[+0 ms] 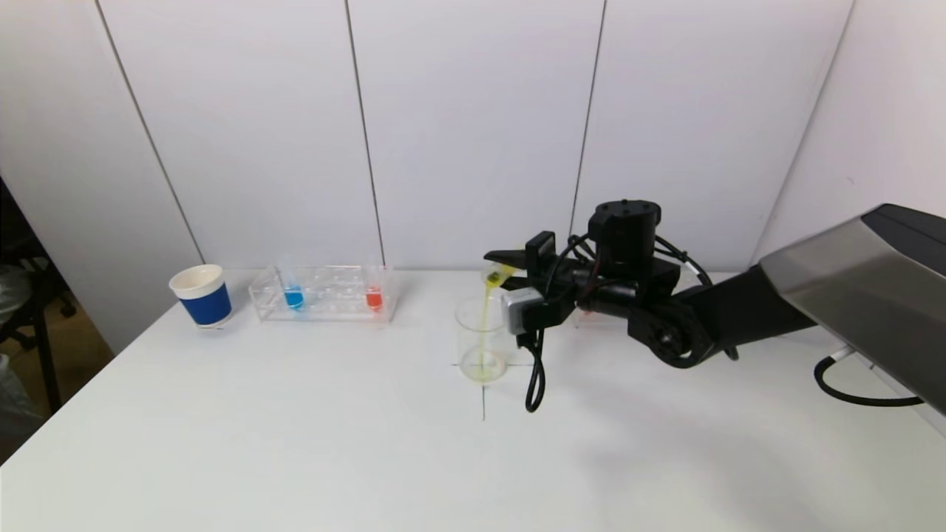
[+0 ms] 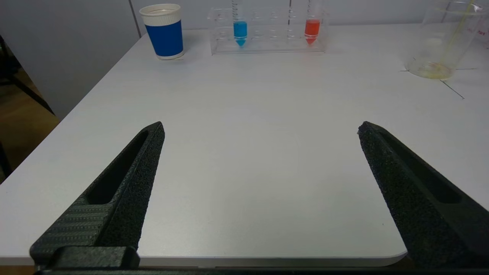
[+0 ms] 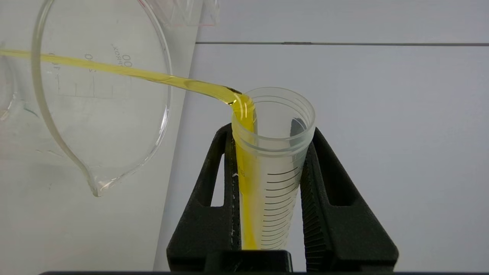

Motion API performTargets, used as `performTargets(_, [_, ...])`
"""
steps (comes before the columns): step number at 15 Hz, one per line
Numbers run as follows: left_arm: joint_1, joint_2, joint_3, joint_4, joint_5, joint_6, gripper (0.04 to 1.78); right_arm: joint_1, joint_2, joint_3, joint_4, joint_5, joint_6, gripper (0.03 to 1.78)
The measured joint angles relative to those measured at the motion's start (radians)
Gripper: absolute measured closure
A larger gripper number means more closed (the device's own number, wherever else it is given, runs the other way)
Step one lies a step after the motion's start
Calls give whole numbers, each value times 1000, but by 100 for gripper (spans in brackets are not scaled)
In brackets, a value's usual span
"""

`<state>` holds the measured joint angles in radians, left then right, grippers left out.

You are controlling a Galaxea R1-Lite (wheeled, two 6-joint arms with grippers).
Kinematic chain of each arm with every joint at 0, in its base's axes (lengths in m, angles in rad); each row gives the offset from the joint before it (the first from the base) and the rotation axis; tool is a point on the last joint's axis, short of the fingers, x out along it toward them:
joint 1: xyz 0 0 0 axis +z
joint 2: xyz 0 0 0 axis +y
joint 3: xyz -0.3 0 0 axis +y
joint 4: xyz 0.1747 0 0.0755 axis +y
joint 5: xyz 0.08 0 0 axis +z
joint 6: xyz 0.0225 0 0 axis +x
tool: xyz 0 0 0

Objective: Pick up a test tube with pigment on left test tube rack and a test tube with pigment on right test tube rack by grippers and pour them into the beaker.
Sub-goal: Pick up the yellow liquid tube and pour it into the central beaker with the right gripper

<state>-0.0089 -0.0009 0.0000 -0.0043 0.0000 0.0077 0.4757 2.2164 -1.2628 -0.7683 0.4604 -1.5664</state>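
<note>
Meanwhile, at the far left stands a blue cup, then the left rack with its blue tube and red tube untouched. The left gripper hangs spread wide and empty over the near table edge. At centre, the beaker catches a yellow stream from the tilted tube, clamped in the right gripper. Tipping further (or drifting sideways) could send pigment past the rim.

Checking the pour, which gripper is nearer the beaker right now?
Right. The right gripper holds the yellow tube tipped over the beaker; the left gripper hangs open, well away.
</note>
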Motion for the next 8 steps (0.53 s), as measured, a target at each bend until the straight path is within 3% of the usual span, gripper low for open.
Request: performTargets(8, [0,0,0,0,0,0,5,0,-9,-3,57,0,-54,131])
